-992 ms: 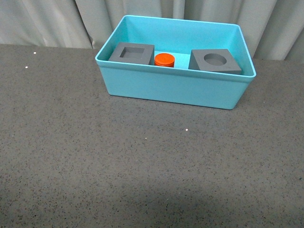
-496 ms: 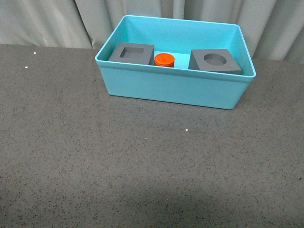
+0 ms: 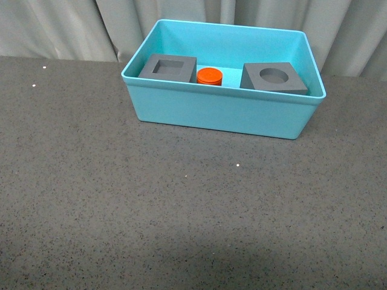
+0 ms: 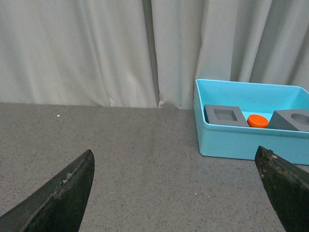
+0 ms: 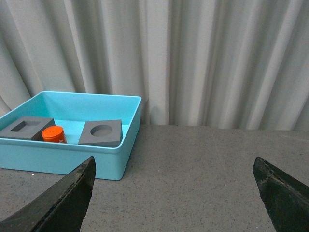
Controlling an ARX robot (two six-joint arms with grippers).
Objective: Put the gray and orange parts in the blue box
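1. Since both gray cubes and the orange cylinder (image 3: 209, 76) already sit inside the box (image 3: 221, 112), the task looks finished — no part is left on the table (image 3: 151, 205).
2. The cube with the square recess (image 3: 169, 67) lies at one end of the box, the cube with the round recess (image 3: 273, 78) at the other, tilted on its side; the cylinder stands between them, just beside the square-recess cube.
3. My judgement: the step in hand is the rest after the last drop, and the next move calls for nothing more than keeping both arms clear of the box, or parking them.
4. The left claw (image 4: 176, 193) is spread wide and empty; the box lies ahead of it and off toward its right finger (image 4: 285, 188), well apart from the tips.
5. The right claw (image 5: 174, 193) is likewise spread wide, holding nothing; the box lies ahead of it, off toward its left finger (image 5: 63, 200), also well apart.
6. Both arms are raised and roughly level, wrists aimed at the curtain (image 5: 193, 58) — neither shows in the front view, so they appear drawn back toward the robot's body.
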